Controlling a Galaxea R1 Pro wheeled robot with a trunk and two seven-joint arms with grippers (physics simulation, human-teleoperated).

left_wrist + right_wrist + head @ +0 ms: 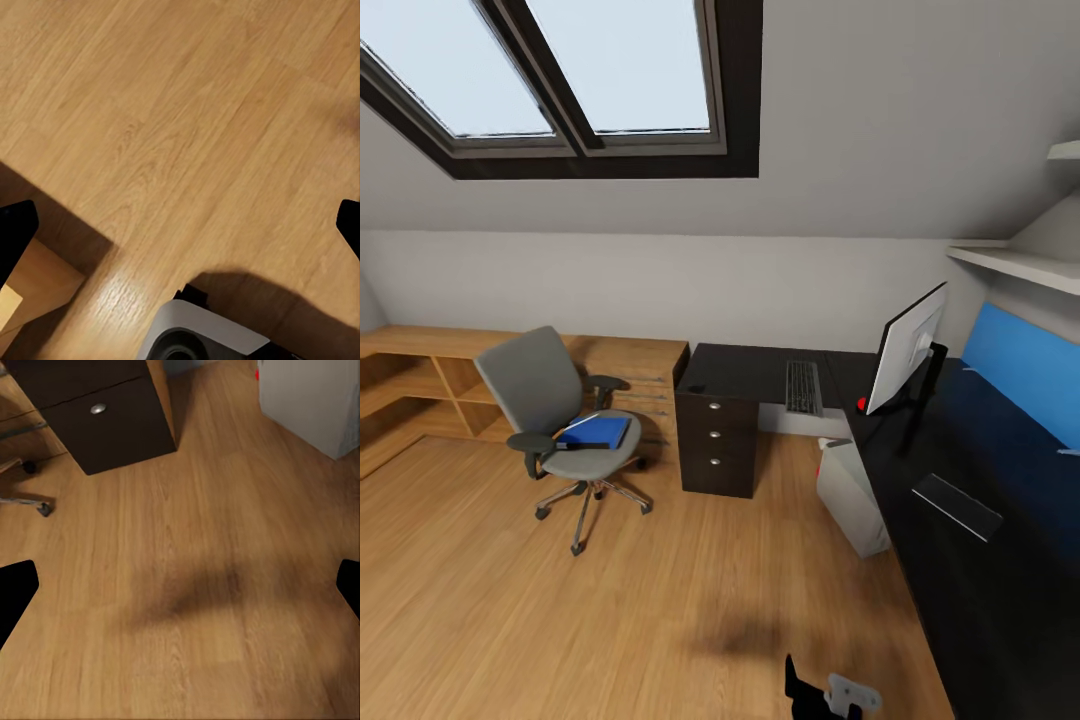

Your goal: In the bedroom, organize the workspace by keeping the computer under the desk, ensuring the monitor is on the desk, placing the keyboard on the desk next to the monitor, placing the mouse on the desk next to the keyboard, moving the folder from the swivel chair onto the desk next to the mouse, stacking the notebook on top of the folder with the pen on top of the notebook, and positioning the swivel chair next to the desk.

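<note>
Fingertips of the left gripper show as dark tips at opposite sides of its wrist view, spread wide over bare wooden floor with nothing between them. The right gripper is likewise spread and empty above the floor, with the desk's drawer unit and the computer beyond it.

From the head view, the folder lies flat on the seat of the swivel chair, which stands well apart from the desk on open floor. The keyboard lies on the desk's back section, near the inner corner. The monitor stands just beside it on the long side section, with a red thing, probably the mouse, at its foot near the front edge. The computer stands under that edge. A flat dark item lies further along; whether it is the notebook I cannot tell.

The chair rolls on casters, so a low or angled reach for the folder could push it away or spin the seat. The folder is thin and flat, and a pinch from above may slide it off the seat edge.
</note>
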